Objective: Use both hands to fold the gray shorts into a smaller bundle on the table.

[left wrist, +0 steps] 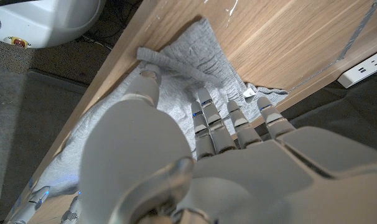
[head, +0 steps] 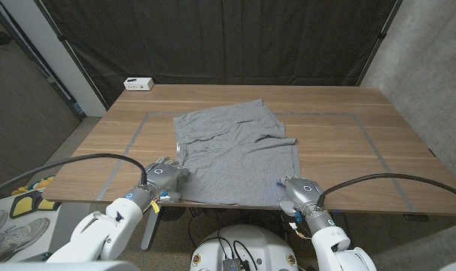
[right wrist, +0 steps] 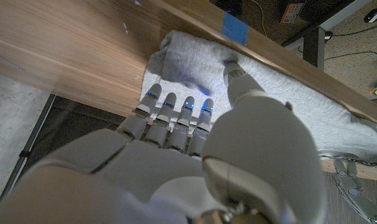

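The gray shorts (head: 235, 147) lie spread on the wooden table (head: 341, 105), their near edge at the table's front edge. My left hand (head: 164, 179) is on the near left corner. In the left wrist view its fingers (left wrist: 207, 118) lie on the cloth (left wrist: 213, 56), and the thumb presses a raised fold of it. My right hand (head: 299, 192) is on the near right corner. In the right wrist view its fingers (right wrist: 176, 109) and thumb are part open at a bunched lump of the fabric (right wrist: 182, 56).
A white power strip (head: 138, 83) sits at the table's far left corner. Gray tape lines (head: 367, 135) mark a rectangle around the shorts. A piece of blue tape (right wrist: 234, 28) sticks to the table's front edge. Dark curtains hang behind the table.
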Available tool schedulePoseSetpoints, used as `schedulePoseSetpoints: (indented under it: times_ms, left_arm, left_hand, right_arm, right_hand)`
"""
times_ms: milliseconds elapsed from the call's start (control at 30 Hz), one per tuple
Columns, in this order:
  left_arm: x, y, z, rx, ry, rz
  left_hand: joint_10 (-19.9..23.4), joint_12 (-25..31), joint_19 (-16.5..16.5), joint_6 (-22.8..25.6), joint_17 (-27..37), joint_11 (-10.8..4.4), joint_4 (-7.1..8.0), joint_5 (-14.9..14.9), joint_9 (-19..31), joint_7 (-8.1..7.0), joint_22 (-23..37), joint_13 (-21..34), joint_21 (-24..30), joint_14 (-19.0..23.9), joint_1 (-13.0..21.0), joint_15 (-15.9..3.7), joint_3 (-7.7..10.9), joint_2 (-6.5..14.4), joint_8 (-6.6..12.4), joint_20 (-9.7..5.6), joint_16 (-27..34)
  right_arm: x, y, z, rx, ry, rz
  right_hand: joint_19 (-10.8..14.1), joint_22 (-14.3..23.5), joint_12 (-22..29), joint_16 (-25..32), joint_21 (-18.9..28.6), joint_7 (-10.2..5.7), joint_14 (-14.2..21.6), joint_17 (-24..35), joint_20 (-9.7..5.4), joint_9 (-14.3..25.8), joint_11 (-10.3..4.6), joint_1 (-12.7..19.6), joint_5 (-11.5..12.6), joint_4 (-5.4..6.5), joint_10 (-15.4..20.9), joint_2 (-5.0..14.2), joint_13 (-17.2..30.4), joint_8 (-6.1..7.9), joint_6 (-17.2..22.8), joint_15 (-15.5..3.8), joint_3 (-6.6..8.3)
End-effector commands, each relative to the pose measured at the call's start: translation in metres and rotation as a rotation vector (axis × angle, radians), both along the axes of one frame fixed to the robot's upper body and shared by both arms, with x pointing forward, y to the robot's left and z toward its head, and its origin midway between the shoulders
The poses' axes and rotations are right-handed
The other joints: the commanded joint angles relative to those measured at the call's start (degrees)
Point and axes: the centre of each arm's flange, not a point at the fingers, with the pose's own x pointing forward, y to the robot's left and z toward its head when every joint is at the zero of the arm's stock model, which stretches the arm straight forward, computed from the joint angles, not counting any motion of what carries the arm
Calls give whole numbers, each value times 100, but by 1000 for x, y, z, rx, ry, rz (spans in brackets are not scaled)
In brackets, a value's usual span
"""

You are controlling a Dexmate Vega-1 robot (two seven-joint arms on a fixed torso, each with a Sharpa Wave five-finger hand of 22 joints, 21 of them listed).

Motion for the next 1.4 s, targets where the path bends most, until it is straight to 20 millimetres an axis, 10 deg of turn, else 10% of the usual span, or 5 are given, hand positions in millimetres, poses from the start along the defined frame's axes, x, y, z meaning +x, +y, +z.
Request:
schedulePoseSetpoints:
  times_ms: [33, 400, 900, 1167, 1400]
  left_arm:
    - [10, 0, -9, 13, 10, 11]
    - [11, -1, -13, 59, -63, 40]
    - [11, 4, -20, 77, -206, 65]
    - [7, 5, -18, 62, -276, 49]
    - [-1, 6, -10, -6, -356, -3]
  left_hand:
    - [75, -26, 73, 131, 13, -87, 19, -2, 12, -36, 11, -4, 25, 112, 59, -391, -60, 88, 37, 11, 62]
    - [1116, 132, 240, 1238, -9, -304, -37, -168, 6, -161, 20, 17, 75, 482, 456, -559, -113, 622, 214, -65, 76]
    - [2571, 571, 695, 3090, 78, -445, -187, -248, 98, -109, 37, 450, 297, 1554, 1680, -1003, -253, 1169, 686, -325, 312]
    - [2645, 609, 759, 3243, 158, -416, -140, -263, 112, -89, 54, 574, 355, 1866, 1785, -1066, -364, 1239, 758, -360, 496]
    - [2491, 803, 769, 3173, 590, -364, -101, -239, 359, 260, 112, 1066, 461, 2356, 2041, -1132, -521, 1448, 964, -343, 959]
  right_arm:
    - [4, -2, -1, -13, 12, -12]
    - [9, -5, -4, -20, -3, -13]
    - [15, -14, -10, 19, -32, 12]
    - [11, -17, -6, 58, -124, 36]
    - [1, -18, 1, 95, -282, 55]
  right_hand:
    - [64, 24, 43, 94, 24, -1, 138, 59, -30, 27, -10, 104, 39, 21, 149, -4, 24, 51, 164, -854, -71]
    - [494, 51, 193, 543, 178, -72, 715, 348, -174, 21, -31, 452, 65, 20, 782, 181, 48, 151, 835, -1007, -255]
    - [1582, 392, 1334, 2963, 1223, 151, 3159, 2998, -615, 182, -106, 2544, -277, 32, 2722, 481, 927, 98, 2383, -1114, -801]
    - [1601, 478, 1749, 3207, 1476, 259, 3396, 3501, -614, 258, 31, 2569, -369, 96, 3070, 583, 1318, 280, 2948, -1106, -928]
    - [1638, 497, 1857, 3267, 1591, 359, 3517, 3680, -610, 355, 7, 2587, -369, 94, 3101, 591, 1469, 385, 3079, -1097, -962]
